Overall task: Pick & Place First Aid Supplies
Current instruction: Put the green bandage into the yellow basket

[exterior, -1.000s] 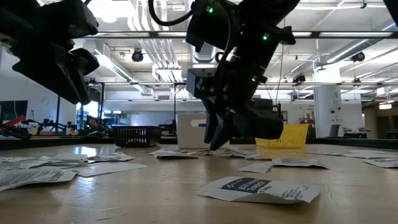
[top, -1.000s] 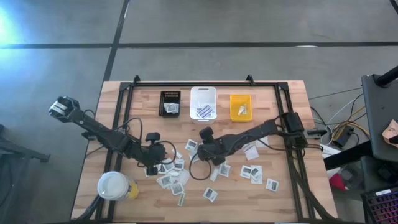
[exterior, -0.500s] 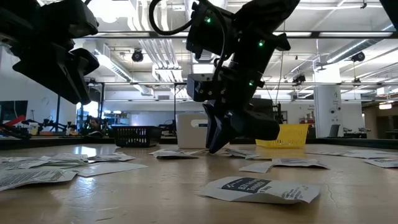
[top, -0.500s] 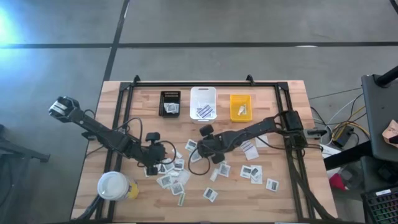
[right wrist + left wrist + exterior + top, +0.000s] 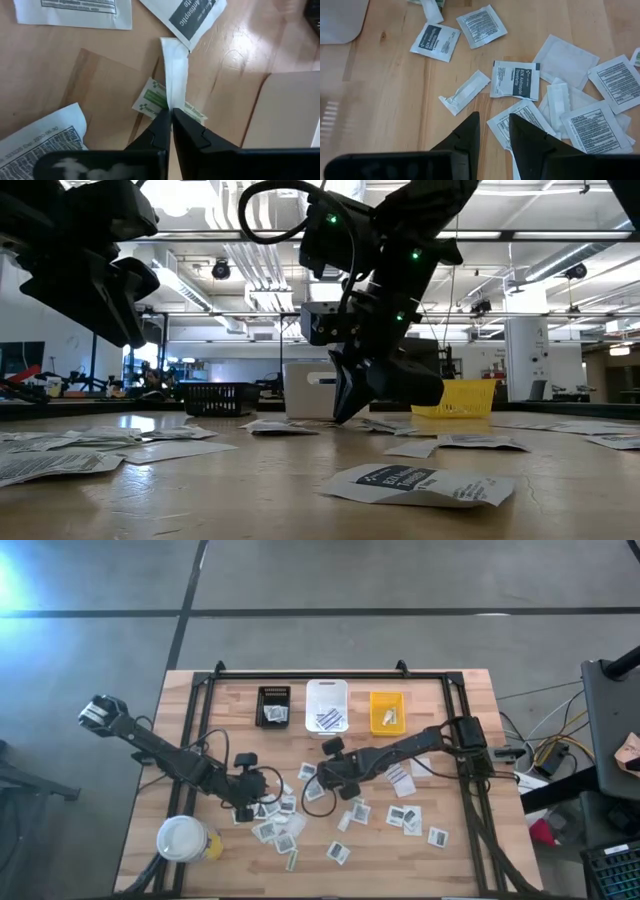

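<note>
The right gripper (image 5: 171, 116) is clenched on a narrow white packet (image 5: 174, 75), seemingly at its end, just below the white bin (image 5: 327, 703); light, floppy paper (edge-grip best).

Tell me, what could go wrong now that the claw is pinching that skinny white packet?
The right gripper is shut on the narrow white packet, which is thin paper, so it might slip out when lifted. The green-printed packet lies tucked right under it and could get dragged along. The left gripper waits open over other packets.
</note>
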Controlling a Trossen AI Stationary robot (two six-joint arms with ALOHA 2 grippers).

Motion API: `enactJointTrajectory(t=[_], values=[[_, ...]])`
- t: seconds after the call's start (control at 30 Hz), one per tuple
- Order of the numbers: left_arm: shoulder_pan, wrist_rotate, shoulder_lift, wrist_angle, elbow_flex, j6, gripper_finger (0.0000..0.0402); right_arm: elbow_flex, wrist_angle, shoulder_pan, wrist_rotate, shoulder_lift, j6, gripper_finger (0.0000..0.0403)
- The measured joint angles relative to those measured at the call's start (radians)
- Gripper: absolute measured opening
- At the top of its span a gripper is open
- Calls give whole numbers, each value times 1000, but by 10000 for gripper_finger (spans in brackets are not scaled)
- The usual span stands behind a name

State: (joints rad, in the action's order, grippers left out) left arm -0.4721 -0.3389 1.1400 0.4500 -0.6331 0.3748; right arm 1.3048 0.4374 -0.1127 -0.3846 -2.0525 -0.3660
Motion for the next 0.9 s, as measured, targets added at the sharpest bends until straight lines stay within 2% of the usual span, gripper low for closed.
enactJointTrajectory(t=[0.3,0.53,0.9], values=[[0,1,0,0,0,0,96,0,18,0,-12,9,27,8],[0,1,0,2,0,0,96,0,96,-2,-15,49,83,8],[0,1,0,1,0,6,96,-1,186,-26,-24,206,183,8]])
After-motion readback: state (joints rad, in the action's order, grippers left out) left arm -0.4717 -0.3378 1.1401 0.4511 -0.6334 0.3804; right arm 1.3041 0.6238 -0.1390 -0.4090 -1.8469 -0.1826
